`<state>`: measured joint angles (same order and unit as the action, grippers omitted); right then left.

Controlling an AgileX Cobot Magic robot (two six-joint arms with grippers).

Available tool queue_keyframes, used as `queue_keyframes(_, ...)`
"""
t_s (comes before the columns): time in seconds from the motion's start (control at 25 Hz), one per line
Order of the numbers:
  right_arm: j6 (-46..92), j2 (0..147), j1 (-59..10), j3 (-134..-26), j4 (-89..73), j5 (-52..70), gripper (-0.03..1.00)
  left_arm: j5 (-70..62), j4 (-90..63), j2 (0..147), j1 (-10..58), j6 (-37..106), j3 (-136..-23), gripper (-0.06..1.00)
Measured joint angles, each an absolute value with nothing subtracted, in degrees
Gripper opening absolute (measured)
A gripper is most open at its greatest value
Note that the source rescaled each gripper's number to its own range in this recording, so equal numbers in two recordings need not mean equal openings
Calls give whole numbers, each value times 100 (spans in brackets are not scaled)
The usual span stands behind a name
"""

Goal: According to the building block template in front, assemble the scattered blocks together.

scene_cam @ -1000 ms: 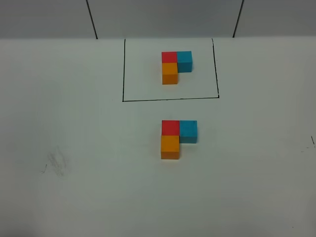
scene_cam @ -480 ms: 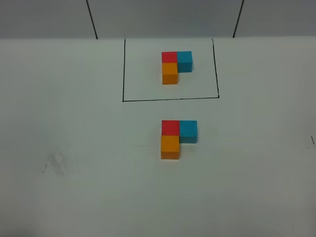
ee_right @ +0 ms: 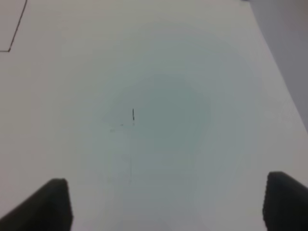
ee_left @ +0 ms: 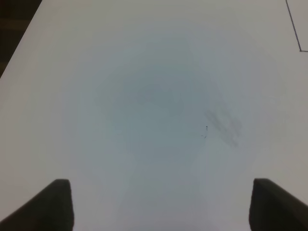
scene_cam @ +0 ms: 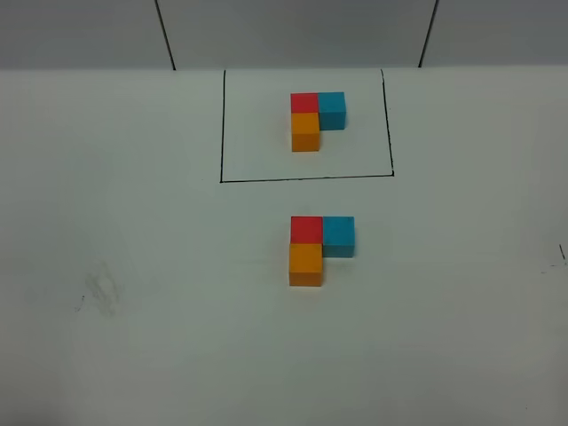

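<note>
The white worktop (scene_cam: pixel 133 355) fills nearly the whole exterior view, bare apart from a faint grey smudge (scene_cam: pixel 102 291) toward the left arm's side and a small dark tick (scene_cam: pixel 562 253) at the right arm's edge. Next in size is the thin black drawn rectangle (scene_cam: pixel 222 124) at the far side, and inside it sits the building block template (scene_cam: pixel 315 120): a red cube at the far corner, a sky-blue cube touching it on the right arm's side, and an orange cube touching it on the near side, forming an L. Nearer the robot, outside the frame, the scattered blocks (scene_cam: pixel 318 248) lie joined in the same L: red cube (scene_cam: pixel 306 228), sky-blue cube (scene_cam: pixel 338 234) touching it on the right arm's side, orange cube (scene_cam: pixel 305 263) touching it on the near side. Neither arm appears in the exterior view. The left hand (ee_left: pixel 161 204) shows only its two dark fingertips, set wide apart with nothing between them, over bare worktop; the smudge lies just ahead of it and a corner of the rectangle well beyond, toward the middle. The right hand (ee_right: pixel 166 202) also shows two fingertips spread apart and gripping nothing, with the dark tick ahead of it; the blocks are in neither wrist view, away from both hands.
</note>
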<state>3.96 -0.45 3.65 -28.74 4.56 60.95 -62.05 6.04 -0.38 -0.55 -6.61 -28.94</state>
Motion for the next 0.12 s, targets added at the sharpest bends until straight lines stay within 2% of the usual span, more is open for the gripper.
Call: queue_keyframes(0.12,390,-45,365,-2874,456,6095,41,-6205,604,-38,-55,-661,-2894,68)
